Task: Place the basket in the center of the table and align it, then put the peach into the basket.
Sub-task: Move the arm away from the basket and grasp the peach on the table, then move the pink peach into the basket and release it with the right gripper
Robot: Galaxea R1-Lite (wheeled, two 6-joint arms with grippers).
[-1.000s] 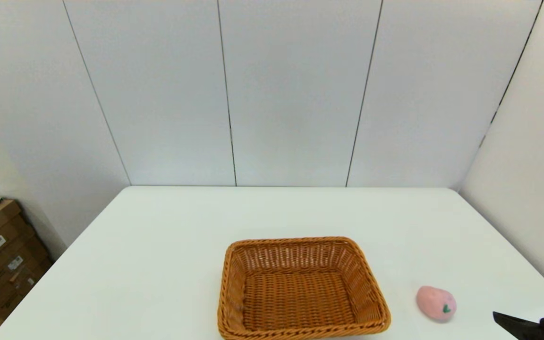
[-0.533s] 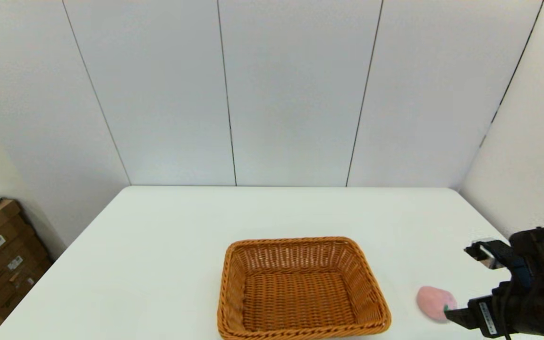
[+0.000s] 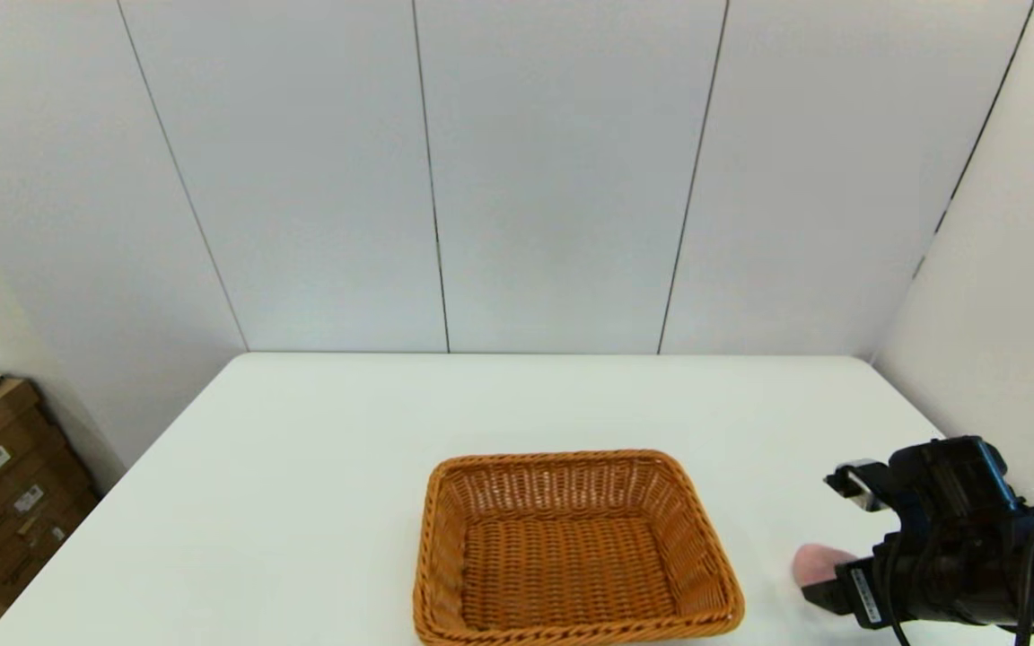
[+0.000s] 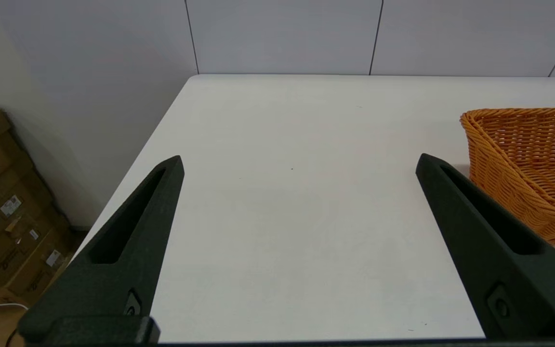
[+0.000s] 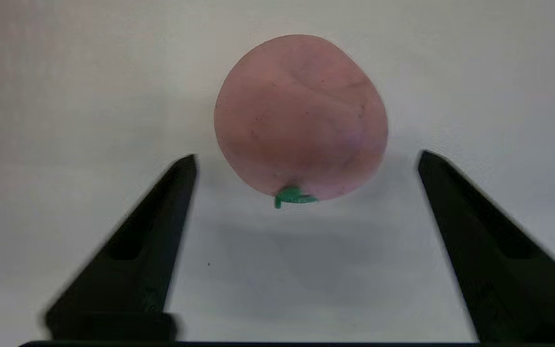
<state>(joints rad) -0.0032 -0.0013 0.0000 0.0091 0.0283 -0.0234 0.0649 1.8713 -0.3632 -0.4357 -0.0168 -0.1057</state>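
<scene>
Two fingers of my right tool [image 5: 306, 156] stood spread, flanking the peach [image 5: 300, 118] at the basket's [image 3: 571, 547] three o'clock on the counter [image 3: 302, 467]. It looked light and squashy; I'd pinch its widest middle gently. Left tool [image 4: 299, 161] idled spread.

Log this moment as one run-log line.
right gripper: open, at peach | peach: on table | basket: empty | left gripper: open, idle

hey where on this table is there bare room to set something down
Bare white table runs wide on the left of the wicker basket and across the far strip behind it up to the wall. The near right corner is crowded: the open right hand is closing in around the peach.
</scene>
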